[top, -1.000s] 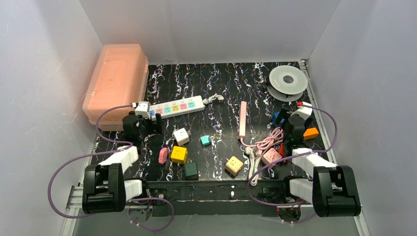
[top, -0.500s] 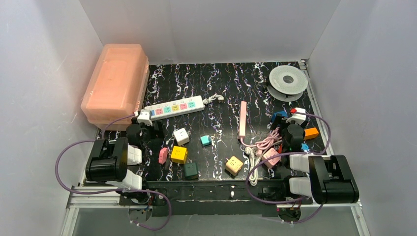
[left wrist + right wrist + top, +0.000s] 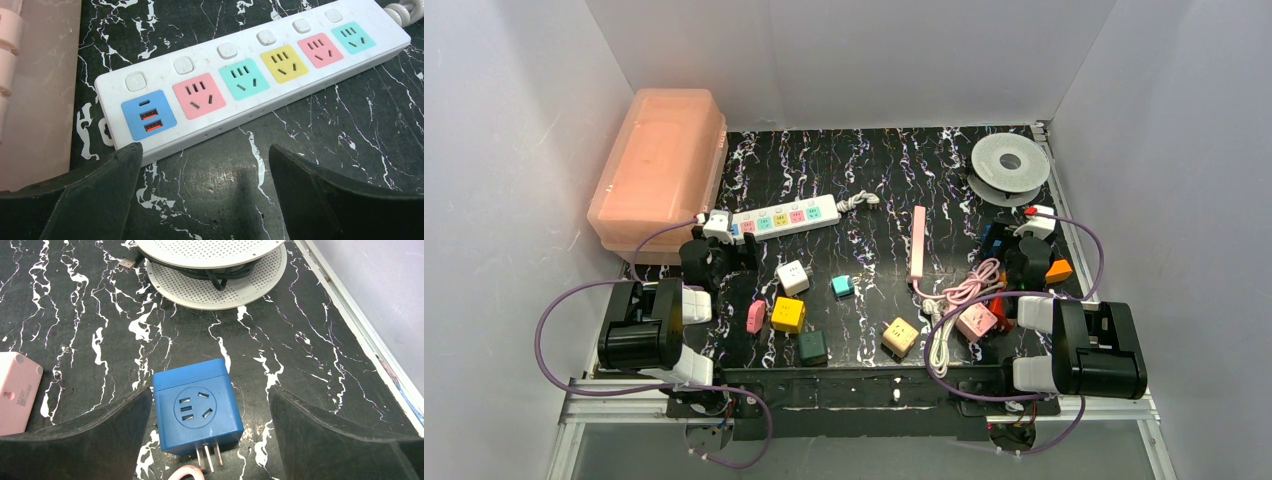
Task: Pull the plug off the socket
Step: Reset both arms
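The socket (image 3: 784,217) is a long white power strip with pastel outlet faces, lying at the back left of the mat. In the left wrist view (image 3: 250,80) all its outlet faces are bare, with no plug in any. My left gripper (image 3: 729,250) is open and empty just in front of the strip's blue USB end (image 3: 204,149). My right gripper (image 3: 998,242) is open at the right. In the right wrist view (image 3: 211,390) its jaws stand either side of a blue cube adapter (image 3: 197,412) with bare prongs, not touching it.
A pink translucent box (image 3: 659,170) stands back left and a white spool (image 3: 1010,162) back right. A slim pink bar (image 3: 918,242) lies mid-mat. Several loose cube adapters, such as yellow (image 3: 787,314) and tan (image 3: 901,336), and pink cable (image 3: 969,285) lie in front.
Both arms have shifted a little, their elbows moving forward. Both grippers drew back slightly, then moved forward again to nearly the same spots. Both stayed open.
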